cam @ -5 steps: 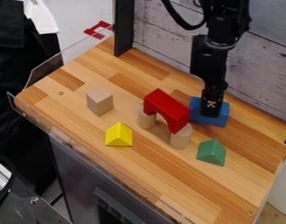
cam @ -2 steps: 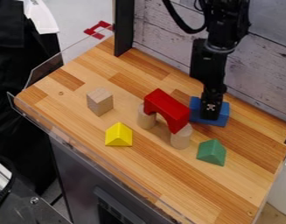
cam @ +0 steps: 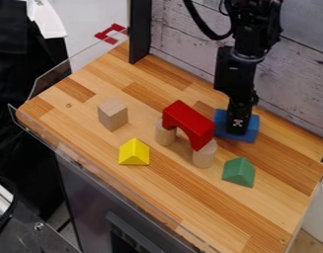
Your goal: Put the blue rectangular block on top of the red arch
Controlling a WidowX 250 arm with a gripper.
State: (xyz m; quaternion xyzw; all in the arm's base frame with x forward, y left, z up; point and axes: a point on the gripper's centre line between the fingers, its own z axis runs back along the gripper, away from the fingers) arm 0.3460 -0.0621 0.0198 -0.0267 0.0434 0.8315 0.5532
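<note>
1. One blue rectangular block (cam: 252, 130) lies on the striped wooden surface (cam: 190, 210), just beside one red arch (cam: 190, 120).
2. Two round pale wooden pillars (cam: 204, 157) stand under the arch; also one pale wooden cube (cam: 113, 115), one yellow triangular block (cam: 134, 154), one green triangular block (cam: 237, 174).
3. One black gripper (cam: 237, 131) hides the blue block's middle; whether it is released, clenched or grasping, I cannot tell.
4. The arch covers the pillars' tops.

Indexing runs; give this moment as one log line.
tool: at blue block | placement: beside red arch, not on top | red arch: on two cylinders
</note>
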